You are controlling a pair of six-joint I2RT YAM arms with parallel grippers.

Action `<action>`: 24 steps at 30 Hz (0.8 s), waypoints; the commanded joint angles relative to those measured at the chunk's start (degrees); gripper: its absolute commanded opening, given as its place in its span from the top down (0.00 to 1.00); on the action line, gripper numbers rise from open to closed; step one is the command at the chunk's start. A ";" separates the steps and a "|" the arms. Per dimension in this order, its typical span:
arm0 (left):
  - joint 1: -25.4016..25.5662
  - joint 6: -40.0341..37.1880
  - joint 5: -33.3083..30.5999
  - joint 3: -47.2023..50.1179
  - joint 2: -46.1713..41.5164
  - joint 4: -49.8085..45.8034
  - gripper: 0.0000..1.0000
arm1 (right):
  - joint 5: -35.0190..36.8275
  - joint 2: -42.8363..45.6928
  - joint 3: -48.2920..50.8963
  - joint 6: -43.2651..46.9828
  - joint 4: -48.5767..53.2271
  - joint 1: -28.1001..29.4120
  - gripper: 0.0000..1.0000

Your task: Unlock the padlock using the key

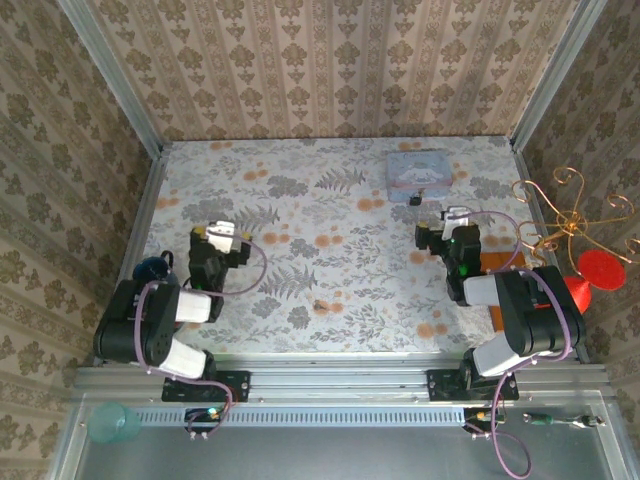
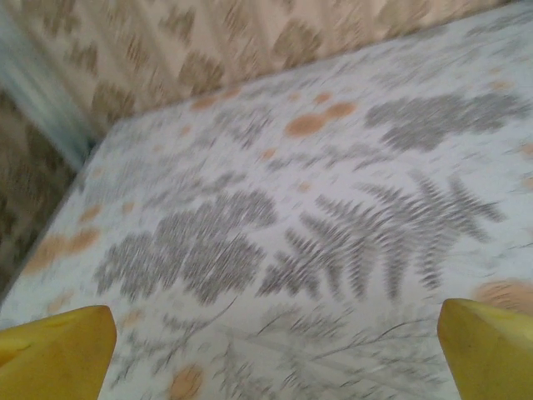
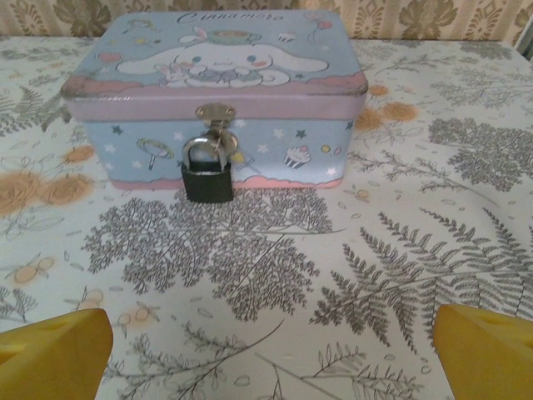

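On the fern-print table [image 3: 466,108], a black, silver-shackled padlock [image 3: 207,178] hangs from the tin [image 3: 275,125]; both jaws apart.

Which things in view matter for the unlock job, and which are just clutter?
Job:
- padlock, hanging on the tin's hasp
- key, the tiny brown thing on the table between the arms

Lying about:
- orange board
- red cone
- gold wire ornament
- teal cup
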State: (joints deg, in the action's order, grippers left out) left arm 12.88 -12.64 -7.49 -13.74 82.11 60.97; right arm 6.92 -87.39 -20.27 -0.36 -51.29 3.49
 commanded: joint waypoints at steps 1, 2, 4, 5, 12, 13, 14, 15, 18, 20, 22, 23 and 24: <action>5.37 -9.38 -4.31 -0.36 -4.61 -0.75 0.00 | -0.74 1.57 1.58 2.01 -4.48 0.73 0.00; 6.51 -10.38 -5.65 -0.62 -5.90 -0.93 0.00 | -0.93 1.83 1.91 2.17 -4.92 0.82 0.00; 7.62 -9.15 -7.44 -1.06 -9.02 -1.19 0.00 | -1.03 2.94 2.57 2.34 -5.19 0.92 0.00; 7.89 -7.71 -7.54 -1.56 -11.27 -2.68 0.00 | -0.69 4.15 2.69 2.54 -4.29 1.14 0.00; 7.99 5.73 -6.60 -12.99 -26.10 -32.26 0.00 | 3.93 13.24 0.07 2.93 9.14 3.95 0.00; 8.01 8.06 -6.85 -14.44 -27.56 -35.42 0.00 | 3.98 13.84 0.52 2.83 8.75 4.10 0.00; 7.86 11.29 -7.31 -16.03 -28.91 -39.10 0.00 | 4.11 14.78 1.18 2.96 8.05 4.31 0.00; 7.76 15.08 -8.55 -17.61 -29.97 -42.48 0.00 | 4.45 15.81 1.58 3.19 7.76 4.64 0.00; 7.13 25.58 -10.94 -22.31 -32.01 -54.43 0.00 | 4.89 19.42 1.15 3.57 10.63 5.95 0.00; 6.05 31.63 -10.65 -24.93 -32.93 -61.96 0.00 | 4.54 21.58 -0.64 1.71 14.74 7.18 0.00; 4.57 36.27 -9.63 -26.59 -34.22 -68.26 0.00 | 2.10 23.32 -3.58 -1.71 19.91 8.20 0.00; 3.79 37.94 -8.54 -26.95 -35.42 -70.86 0.00 | 0.09 24.10 -5.70 -2.73 23.67 8.94 0.00; 3.11 39.19 -6.97 -26.81 -36.89 -72.56 0.00 | -1.50 24.75 -8.09 -3.10 27.76 10.09 0.00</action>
State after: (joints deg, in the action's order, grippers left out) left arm 17.54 15.90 -16.03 -39.03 48.21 2.90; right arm 9.13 -64.99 -22.31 -0.38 -33.76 11.66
